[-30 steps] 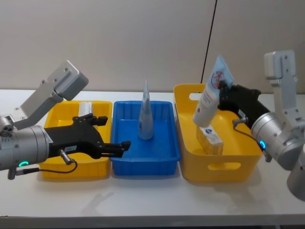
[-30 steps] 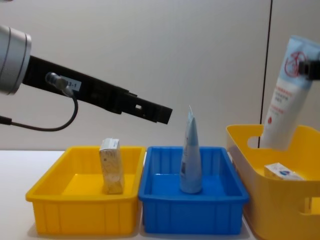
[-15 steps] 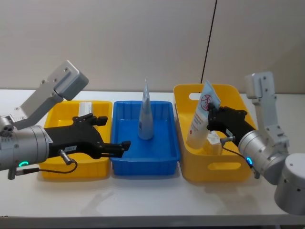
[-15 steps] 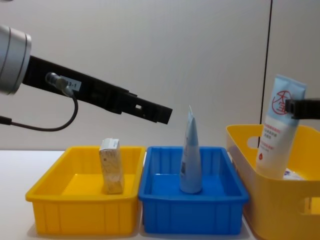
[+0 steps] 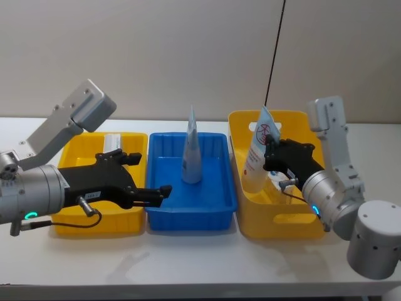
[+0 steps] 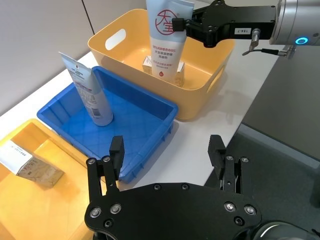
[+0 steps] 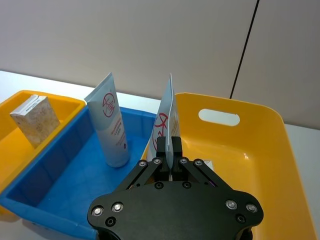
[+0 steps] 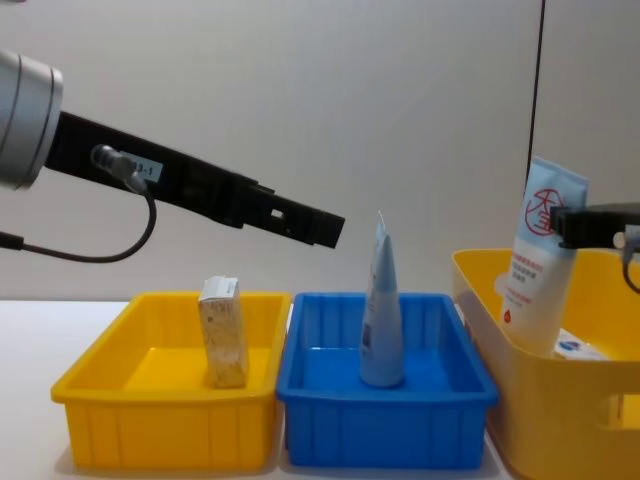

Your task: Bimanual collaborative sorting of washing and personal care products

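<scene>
The right gripper (image 5: 270, 150), clamped on a tall pale-blue tapering tube (image 5: 256, 158) inside the handled yellow plastic bin (image 5: 276, 216), seems mid-transfer and next must carry it over the bin's left wall to the blue plastic tray (image 5: 216, 207), while the left gripper (image 6: 167, 155) hangs wide open over that tray's near-left corner.

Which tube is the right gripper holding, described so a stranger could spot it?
Find the tall yellow basket at the row's right end. The tube stands tilted inside its left part, clamped near the top by the right gripper. Unlike the tube in the blue bin, it is gripped.

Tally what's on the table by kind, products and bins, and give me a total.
Tubes: 2, one standing in the blue bin, one held by the right gripper in the tall yellow bin
Packs: 2
Yellow bins: 2
Blue bins: 1
Total: 7
</scene>
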Tool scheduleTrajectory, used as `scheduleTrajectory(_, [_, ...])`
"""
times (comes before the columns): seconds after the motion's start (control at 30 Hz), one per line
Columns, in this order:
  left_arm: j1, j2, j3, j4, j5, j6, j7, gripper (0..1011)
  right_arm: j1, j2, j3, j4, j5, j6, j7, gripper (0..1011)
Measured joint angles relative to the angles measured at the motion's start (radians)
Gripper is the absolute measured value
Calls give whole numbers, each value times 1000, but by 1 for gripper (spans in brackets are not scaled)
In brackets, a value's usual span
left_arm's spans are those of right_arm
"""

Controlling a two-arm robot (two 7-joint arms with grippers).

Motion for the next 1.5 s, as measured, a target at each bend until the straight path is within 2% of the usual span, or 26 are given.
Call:
scheduleTrajectory(0.13, [0,0,0,0,0,0,0,1002,5,-3,-3,8,-7,-7,-2,33])
scheduleTrajectory(0.57, [0,0,0,0,0,0,0,1001,18,-9,-9,29,-23,-21,-5,473])
scheduleTrajectory(0.63, [0,0,0,0,0,0,0,1001,18,-10,-9,30,-24,-22,-5,512])
scheduleTrajectory(0.67, [0,0,0,0,0,0,0,1001,19,-10,-9,31,-24,-22,-5,570])
scheduleTrajectory(0.73, [0,0,0,0,0,0,0,1001,20,-11,-10,33,-26,-23,-6,616])
scheduleTrajectory(0.77, [0,0,0,0,0,0,0,1001,20,-11,-10,33,-27,-23,-6,678])
scheduleTrajectory(0.93, [0,0,0,0,0,0,0,1001,21,-11,-10,35,-28,-25,-6,816])
scheduleTrajectory(0.97, [0,0,0,0,0,0,0,1001,21,-11,-10,35,-28,-25,-6,816])
scheduleTrajectory(1.0, [0,0,0,0,0,0,0,1001,21,-11,-10,35,-28,-25,-6,871])
scheduleTrajectory(1.13, [0,0,0,0,0,0,0,1001,21,-10,-11,35,-28,-28,1,969])
scheduleTrajectory(1.2, [0,0,0,0,0,0,0,1001,20,-8,-12,33,-27,-31,12,1002])
scheduleTrajectory(1.5, [0,0,0,0,0,0,0,1001,11,11,-22,16,-14,-57,77,1002])
